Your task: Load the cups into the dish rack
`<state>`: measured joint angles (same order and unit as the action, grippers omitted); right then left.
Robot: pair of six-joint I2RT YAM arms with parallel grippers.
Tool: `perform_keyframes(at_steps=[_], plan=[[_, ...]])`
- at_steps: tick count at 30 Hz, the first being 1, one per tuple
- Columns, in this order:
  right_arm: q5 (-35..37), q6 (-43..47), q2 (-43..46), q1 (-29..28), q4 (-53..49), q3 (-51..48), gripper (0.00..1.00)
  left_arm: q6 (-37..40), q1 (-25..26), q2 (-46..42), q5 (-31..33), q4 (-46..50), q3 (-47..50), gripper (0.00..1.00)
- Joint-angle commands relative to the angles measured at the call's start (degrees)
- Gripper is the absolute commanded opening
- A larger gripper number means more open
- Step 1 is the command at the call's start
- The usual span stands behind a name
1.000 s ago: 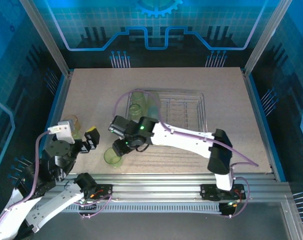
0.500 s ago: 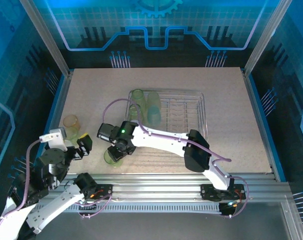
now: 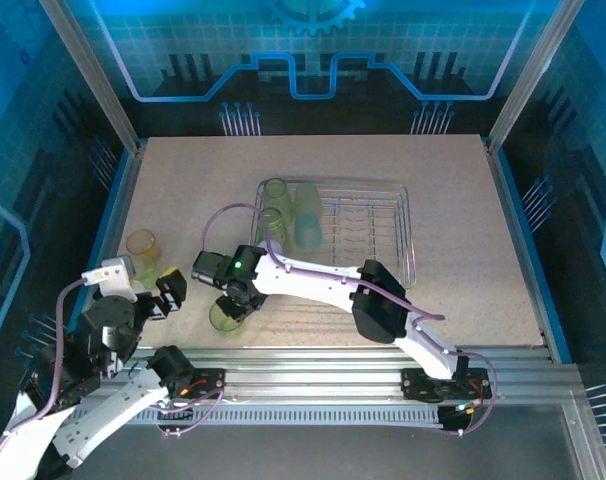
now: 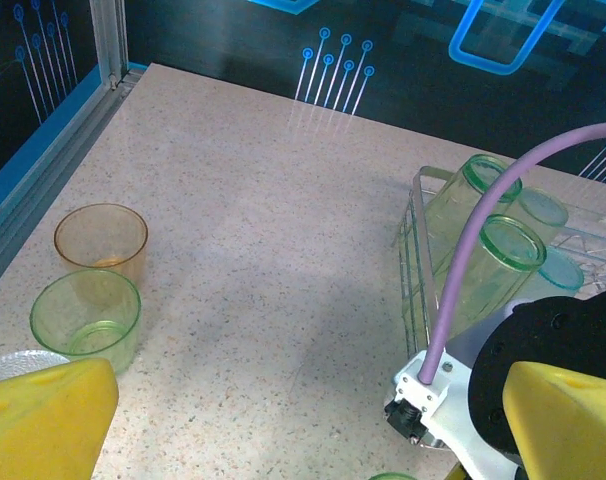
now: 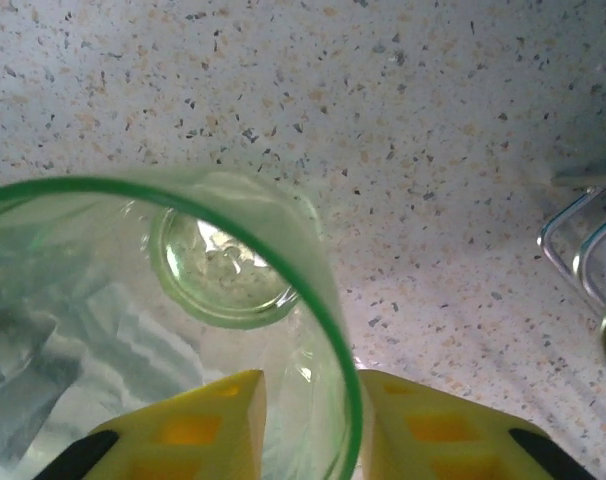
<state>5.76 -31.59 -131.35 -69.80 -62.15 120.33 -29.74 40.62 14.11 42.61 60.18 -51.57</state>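
Translucent glossy plastic cups (image 4: 86, 318), a shiny metal wire dish rack (image 3: 358, 230), a matt speckled table (image 3: 203, 180).

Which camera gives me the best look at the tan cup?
The left wrist view: the tan cup stands upright and unobstructed beside a green cup. The top view shows it small near the table's left edge.
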Motion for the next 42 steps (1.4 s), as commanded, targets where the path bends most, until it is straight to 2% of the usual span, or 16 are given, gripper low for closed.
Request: perform_keyframes(at_steps=[1, 6, 11, 15, 19, 23, 28, 32, 37, 42], plan=[[-0.6, 0.4, -1.6, 0.7, -0.2, 2.2, 0.16, -2.2, -0.2, -0.7, -0.6, 0.0, 0.7, 0.99], [-0.3, 1.3, 0.2, 0.8, 1.1, 2.2, 0.00, -3.7, -0.1, -0.7, -0.4, 1.0, -0.3, 0.99], [-6.5, 3.5, 5.4, 1.5, 7.0, -1.7, 0.00, -4.1, -0.1, -0.5, -0.7, -0.9, 0.0, 0.99], [-12.4, 2.6, 11.7, 3.3, 14.8, -8.6, 0.00, -3.5, -0.2, 0.6, -3.0, -5.4, 0.7, 0.99], [-18.3, 0.9, 20.6, 6.0, 25.8, -19.9, 0.00, 1.1, -0.1, 2.1, -12.1, -15.2, 1.1, 0.99], [-25.5, -0.7, 30.5, 9.3, 41.2, -33.4, 0.00, 4.9, -0.2, 5.5, -22.0, -25.1, -0.2, 0.99], [-30.7, -1.3, 41.5, 13.9, 51.7, -45.0, 0.00, 9.9, -0.2, 15.1, -33.1, -29.0, -6.1, 0.99], [-34.9, -5.0, 50.6, 20.6, 58.7, -54.8, 0.00, 11.7, -0.2, 23.0, -39.5, -31.7, -9.7, 0.99], [-38.2, -6.7, 62.2, 30.2, 60.6, -64.0, 0.00, 11.3, -0.2, 28.2, -49.4, -39.1, -9.5, 0.99], [-44.9, -12.2, 73.9, 42.4, 65.9, -73.0, 0.00, 9.5, -0.1, 34.5, -56.9, -42.4, -10.3, 0.99]])
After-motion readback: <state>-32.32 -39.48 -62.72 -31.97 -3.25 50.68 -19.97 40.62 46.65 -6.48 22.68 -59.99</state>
